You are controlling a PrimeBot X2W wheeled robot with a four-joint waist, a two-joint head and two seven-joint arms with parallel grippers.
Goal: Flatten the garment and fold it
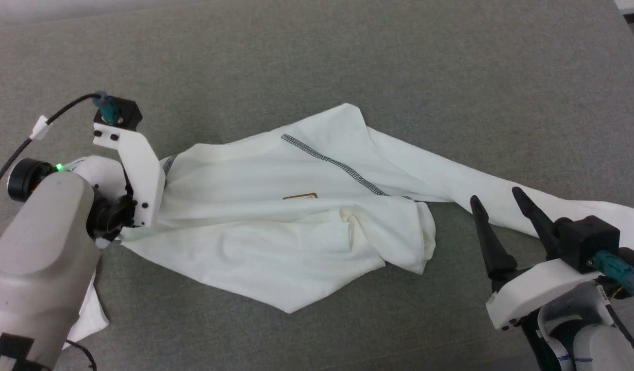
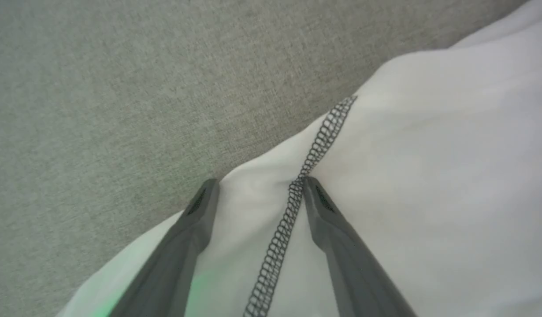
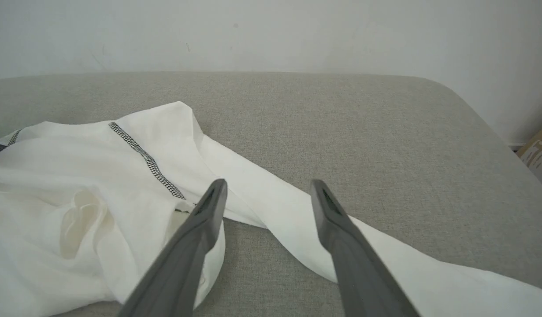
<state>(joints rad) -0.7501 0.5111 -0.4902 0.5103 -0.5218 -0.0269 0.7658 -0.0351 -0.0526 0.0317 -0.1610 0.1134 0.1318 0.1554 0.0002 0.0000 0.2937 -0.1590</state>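
The thin white long-sleeved garment (image 1: 255, 221) lies rumpled; the left gripper (image 2: 260, 185), spread wide, perhaps touches its grey zigzag seam (image 2: 315, 147); the right gripper (image 1: 496, 195) is spread too.

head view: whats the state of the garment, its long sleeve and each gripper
garment, bunched and wrinkled, not yet flat or folded
sleeve, stretched out across the grey surface
left gripper, open, zigzag seam running between its fingers
right gripper, open, holding nothing

garment (image 1: 276, 216) on surface (image 1: 348, 62) | left end effector (image 2: 258, 181) at its left edge | right end effector (image 1: 496, 195) by sleeve (image 1: 440, 178), right
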